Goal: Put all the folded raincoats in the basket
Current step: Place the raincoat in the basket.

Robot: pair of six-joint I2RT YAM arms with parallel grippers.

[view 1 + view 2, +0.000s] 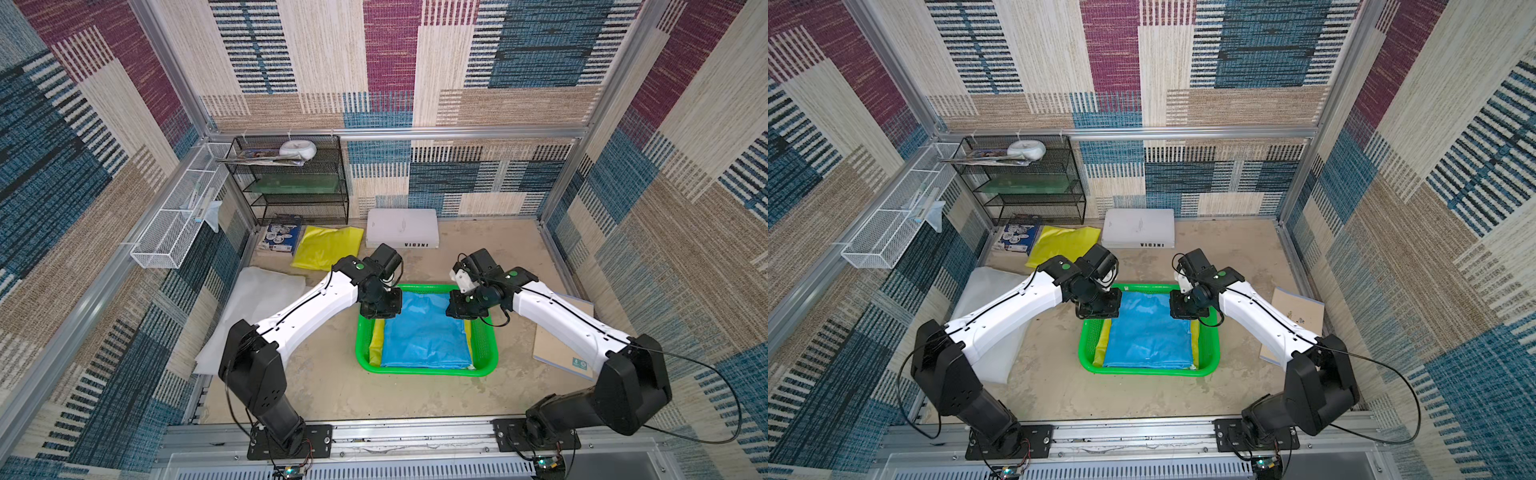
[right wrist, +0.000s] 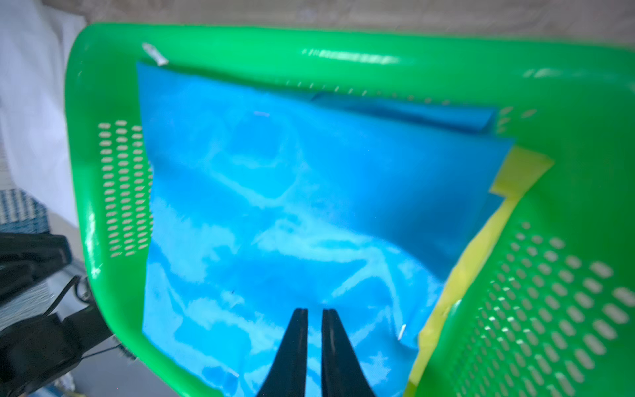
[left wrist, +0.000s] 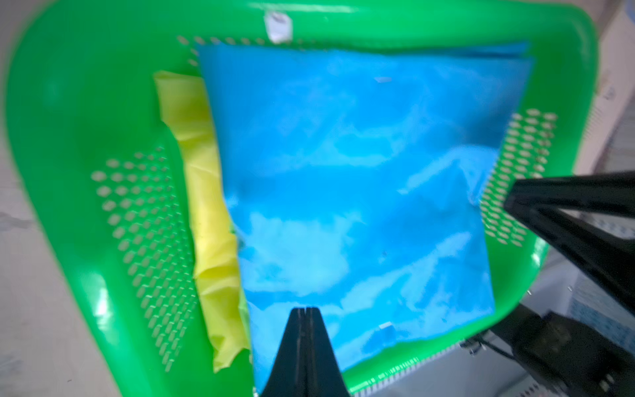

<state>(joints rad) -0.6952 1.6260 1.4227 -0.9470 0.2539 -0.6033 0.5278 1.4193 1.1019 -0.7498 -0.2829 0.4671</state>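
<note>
Your left gripper is clamped shut with nothing visibly in it, and the right gripper shows only a slit. Both sit over the far end of the basket. The blue raincoat lies flat inside on a yellow sheet, so I'd guess you're just patting it down.

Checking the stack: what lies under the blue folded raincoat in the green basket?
A yellow folded plastic sheet shows beneath the blue folded raincoat at two edges, inside the green perforated basket. Its middle and the floor below are covered.
</note>
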